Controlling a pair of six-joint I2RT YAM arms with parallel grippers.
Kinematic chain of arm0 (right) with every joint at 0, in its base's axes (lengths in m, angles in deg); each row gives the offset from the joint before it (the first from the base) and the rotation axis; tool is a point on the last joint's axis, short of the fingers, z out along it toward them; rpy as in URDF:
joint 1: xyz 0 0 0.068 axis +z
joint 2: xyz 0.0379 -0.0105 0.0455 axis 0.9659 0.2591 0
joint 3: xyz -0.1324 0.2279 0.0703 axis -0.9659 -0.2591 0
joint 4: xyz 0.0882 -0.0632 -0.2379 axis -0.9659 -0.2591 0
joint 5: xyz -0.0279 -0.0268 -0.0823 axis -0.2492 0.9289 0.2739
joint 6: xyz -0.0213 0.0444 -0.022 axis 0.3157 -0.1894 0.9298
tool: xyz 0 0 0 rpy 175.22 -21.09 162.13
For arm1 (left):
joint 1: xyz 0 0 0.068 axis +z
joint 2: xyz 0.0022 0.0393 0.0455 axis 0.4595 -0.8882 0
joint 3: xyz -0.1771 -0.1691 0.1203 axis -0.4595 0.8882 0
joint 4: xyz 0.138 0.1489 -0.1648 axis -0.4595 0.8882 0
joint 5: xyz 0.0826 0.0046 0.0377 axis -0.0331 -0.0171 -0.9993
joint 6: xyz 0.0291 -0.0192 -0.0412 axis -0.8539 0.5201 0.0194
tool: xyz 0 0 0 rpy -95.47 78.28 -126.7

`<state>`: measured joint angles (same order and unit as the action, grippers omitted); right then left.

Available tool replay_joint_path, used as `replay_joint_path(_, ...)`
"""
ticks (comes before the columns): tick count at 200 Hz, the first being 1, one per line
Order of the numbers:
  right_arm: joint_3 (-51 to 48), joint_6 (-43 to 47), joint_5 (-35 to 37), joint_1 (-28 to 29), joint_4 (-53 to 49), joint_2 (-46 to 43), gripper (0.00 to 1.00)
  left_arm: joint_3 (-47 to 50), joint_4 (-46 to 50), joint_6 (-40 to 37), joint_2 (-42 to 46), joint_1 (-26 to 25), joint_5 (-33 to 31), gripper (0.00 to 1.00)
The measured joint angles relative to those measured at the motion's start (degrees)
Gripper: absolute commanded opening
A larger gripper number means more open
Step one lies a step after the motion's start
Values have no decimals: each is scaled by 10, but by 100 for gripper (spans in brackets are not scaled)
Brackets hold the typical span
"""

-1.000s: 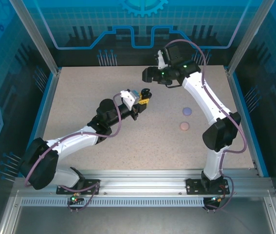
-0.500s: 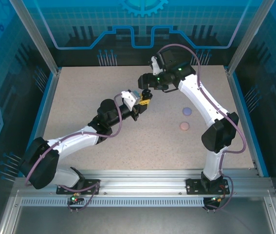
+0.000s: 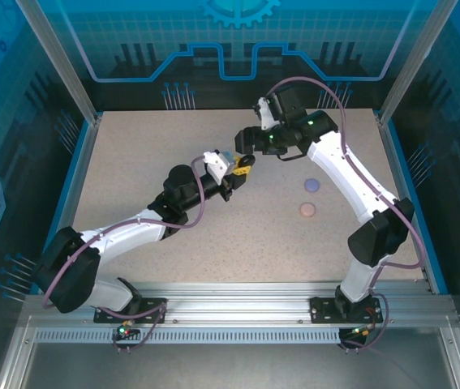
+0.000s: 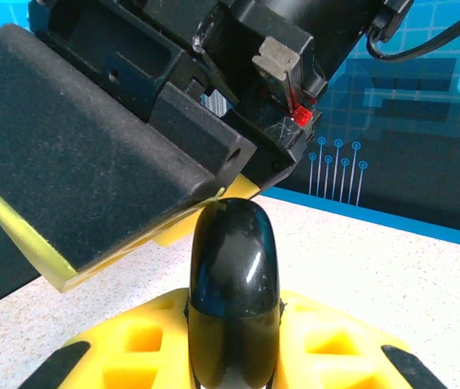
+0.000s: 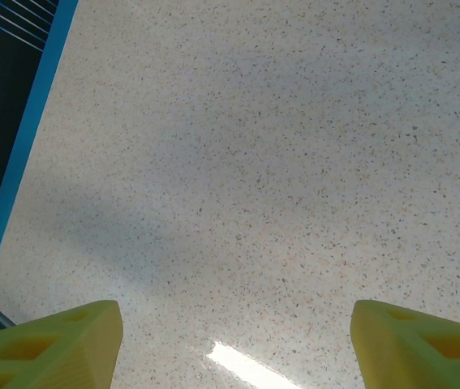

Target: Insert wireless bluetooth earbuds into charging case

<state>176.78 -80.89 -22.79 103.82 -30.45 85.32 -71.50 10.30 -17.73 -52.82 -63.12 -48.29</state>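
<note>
Left hand (image 3: 243, 168) pinches the black case (image 4: 234, 292); right hand (image 5: 234, 340), spread wide, crowds it (very close). A bump could dislodge it.

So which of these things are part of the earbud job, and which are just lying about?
In the job: black case, gripped by the left claw; open right claw close by it.
Lying about: lilac round case and pink round case, untouched on the table.

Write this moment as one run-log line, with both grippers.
left gripper: shut on black case | right gripper: open, near black case | pink case, lilac case: on table
</note>
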Motion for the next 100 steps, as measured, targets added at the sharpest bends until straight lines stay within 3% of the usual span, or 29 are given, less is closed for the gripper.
replay_joint_path(47, -6, -17, 2, -8, 3, -25, 78, 0, -2, 0, 0, 4, -5, 0)
replay_joint_path(100, -57, -57, 34, -61, 42, -106, 80, 0, 2, 20, 1, 4, -16, 0)
